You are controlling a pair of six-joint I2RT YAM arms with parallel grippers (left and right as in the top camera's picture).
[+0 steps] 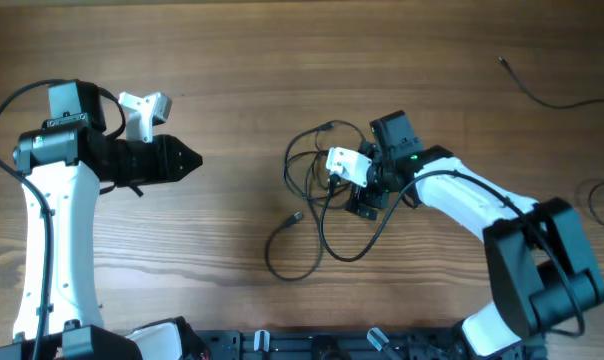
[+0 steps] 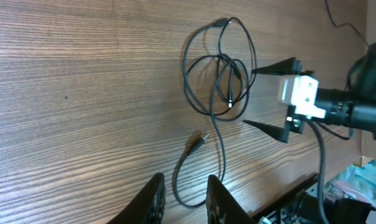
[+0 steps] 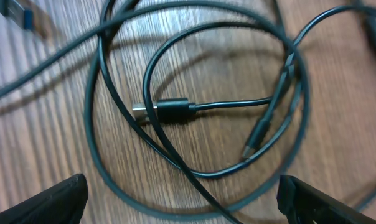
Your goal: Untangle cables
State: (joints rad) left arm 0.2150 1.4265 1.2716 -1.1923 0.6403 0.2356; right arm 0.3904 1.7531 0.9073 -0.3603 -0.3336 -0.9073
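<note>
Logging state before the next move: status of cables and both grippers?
cables: tangled loops, lying flat, ungripped.
stray cable: lying apart, top right, untouched.
left gripper: jaws slightly apart, empty, clear of cables.
right gripper: jaws wide open, low over the tangle.

We see thin black cables [image 2: 228, 65], looped in a loose messy tangle, upper middle of the left wrist view, lying flat, a small plug [image 3: 172, 112] inside the loops, one more strand [image 1: 522, 83] alone at the overhead view's upper right
</note>
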